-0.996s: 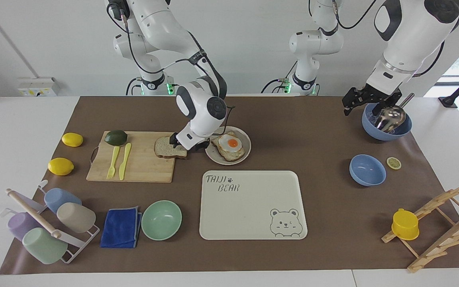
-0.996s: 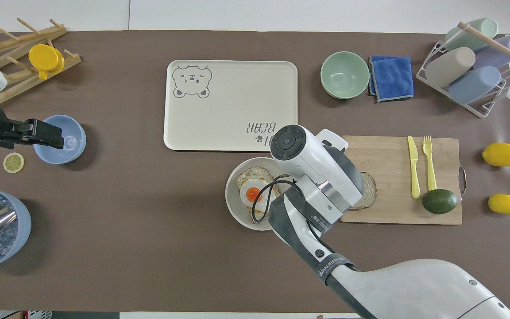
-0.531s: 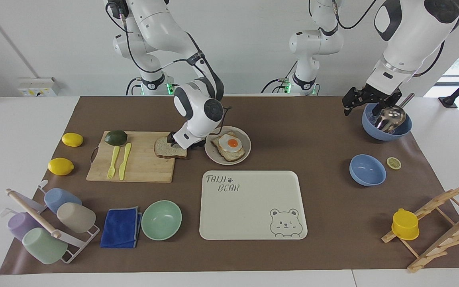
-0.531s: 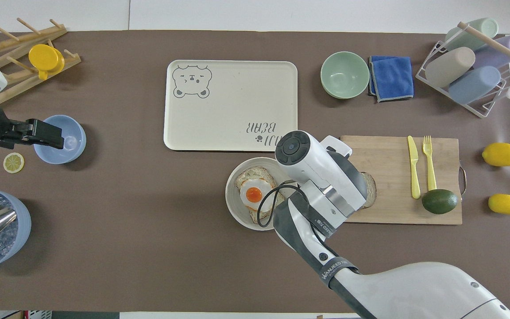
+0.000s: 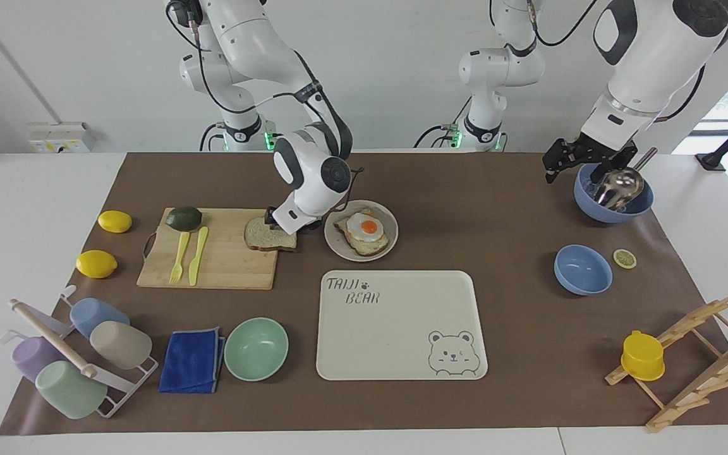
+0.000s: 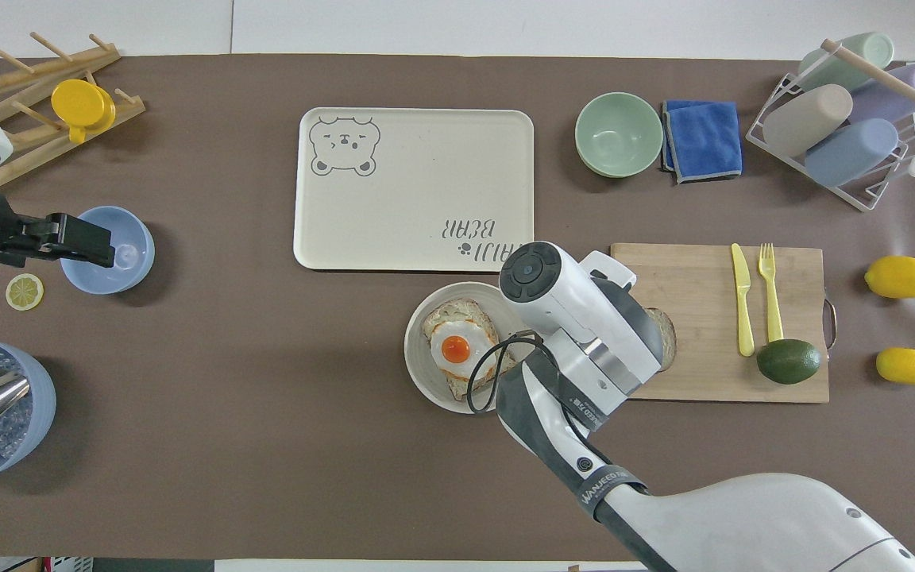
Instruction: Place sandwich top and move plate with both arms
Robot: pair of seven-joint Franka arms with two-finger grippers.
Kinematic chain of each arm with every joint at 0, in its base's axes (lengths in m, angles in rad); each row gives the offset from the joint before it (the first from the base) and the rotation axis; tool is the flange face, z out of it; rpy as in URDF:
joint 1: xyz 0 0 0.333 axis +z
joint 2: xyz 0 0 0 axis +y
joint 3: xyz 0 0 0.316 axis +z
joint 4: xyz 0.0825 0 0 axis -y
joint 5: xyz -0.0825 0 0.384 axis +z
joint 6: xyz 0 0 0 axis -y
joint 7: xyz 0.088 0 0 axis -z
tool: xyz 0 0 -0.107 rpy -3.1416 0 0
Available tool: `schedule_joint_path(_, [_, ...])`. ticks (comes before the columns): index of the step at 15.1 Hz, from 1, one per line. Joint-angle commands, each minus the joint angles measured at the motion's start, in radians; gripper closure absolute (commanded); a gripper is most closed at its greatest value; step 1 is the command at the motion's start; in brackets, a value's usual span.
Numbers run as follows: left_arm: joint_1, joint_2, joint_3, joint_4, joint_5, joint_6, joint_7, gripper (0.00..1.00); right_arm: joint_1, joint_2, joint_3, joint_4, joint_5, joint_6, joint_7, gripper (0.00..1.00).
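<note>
Bread slice, the sandwich top (image 5: pixel 266 235), lies under the right gripper (image 5: pixel 273 221), lowered to grasp it; finger spacing cannot be told. Left gripper (image 5: pixel 565 158) waits open.

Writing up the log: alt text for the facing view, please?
The right gripper is down at the sandwich top on the cutting board, beside the plate of egg toast. The left gripper waits above a blue bowl.

Avocado (image 5: pixel 183 218), yellow cutlery (image 5: pixel 188 255) on board (image 5: pixel 231 265) (lemons (image 5: pixel 105 242) beside)
</note>
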Motion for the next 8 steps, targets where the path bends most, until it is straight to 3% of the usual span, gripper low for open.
schedule_joint_path(1, [0.013,-0.024,-0.006,-0.023,0.005,-0.006,0.005,0.0,-0.011,-0.034,0.007,-0.043,-0.002,0.031,-0.025,0.46])
schedule_joint_path(2, [0.013,-0.024,-0.006,-0.023,0.005,-0.006,0.005,0.0,-0.008,-0.034,0.007,-0.04,-0.002,0.025,-0.025,0.76])
schedule_joint_path(3, [0.013,-0.024,-0.006,-0.023,0.005,-0.008,0.005,0.0,-0.002,-0.034,0.01,-0.035,-0.002,0.019,-0.025,1.0])
schedule_joint_path(8, [0.013,-0.024,-0.006,-0.023,0.005,-0.008,0.005,0.0,0.03,-0.019,0.012,0.084,0.042,-0.018,-0.047,1.0])
